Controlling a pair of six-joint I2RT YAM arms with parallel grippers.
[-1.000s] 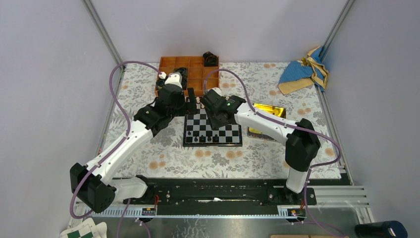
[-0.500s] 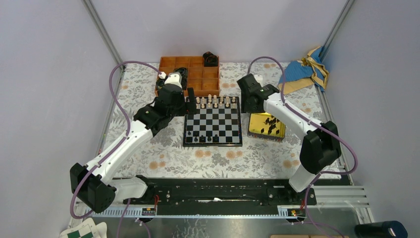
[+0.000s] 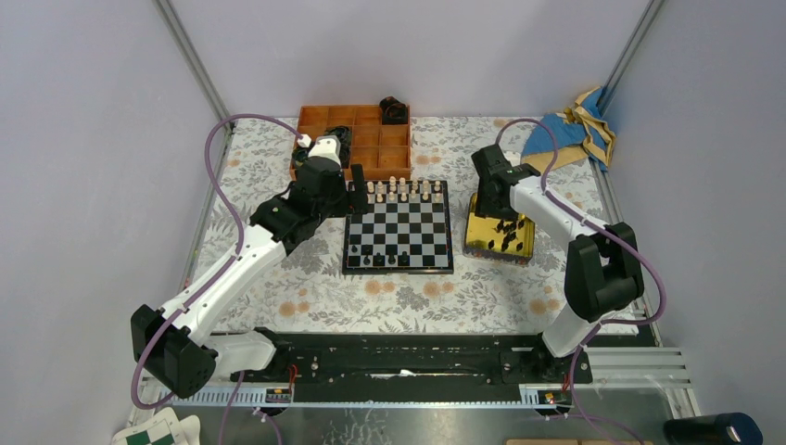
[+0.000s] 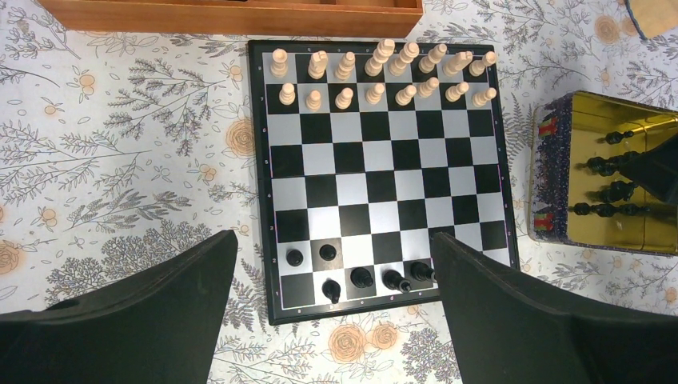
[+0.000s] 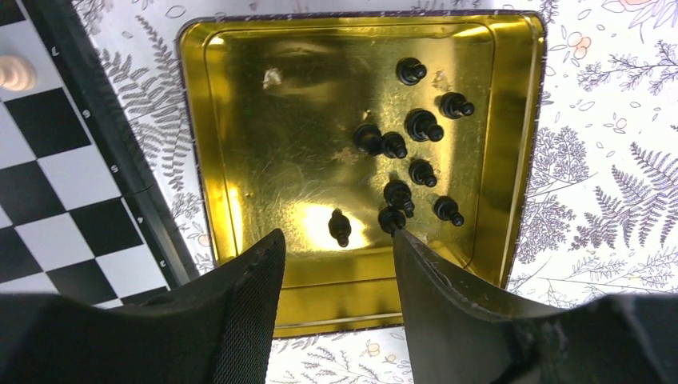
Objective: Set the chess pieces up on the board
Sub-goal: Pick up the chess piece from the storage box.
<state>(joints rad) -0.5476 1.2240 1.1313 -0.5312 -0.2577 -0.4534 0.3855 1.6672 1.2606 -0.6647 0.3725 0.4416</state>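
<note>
**Right pincer** (image 5: pixel 337 244) — jaws apart, nothing held — poised over the near wall of the gold tin (image 5: pixel 512 120).

- **Pieces in the tin:** A lone piece (image 5: pixel 340 226) sits at the pincer's 12 o'clock, in line with the gap. The remaining chess pieces (image 5: pixel 422 125) cluster from 1 to 2 o'clock, some touching.
- **Step in hand, as judged:** fetch the next black man. The lone piece looks the cleaner pick, since it has bare tin on its 9 o'clock side. A straight descent astride it should serve, though the neighbour by the right finger's tip could be knocked.
- **Room to move:** The tin wall at 6 o'clock crowds the fingers, while toward 10 o'clock the floor is bare.
- **The board** (image 4: pixel 382 192) lies at 9 o'clock, just beside the tin. Placed pieces (image 4: pixel 361 278) occupy part of its near rows, and cream chessmen (image 4: pixel 376 92) fill the far two.

**Left pincer** (image 4: pixel 334 240) — jaws wide, empty — hangs above the board's near edge, so a carry should enter from the tin side.
</note>
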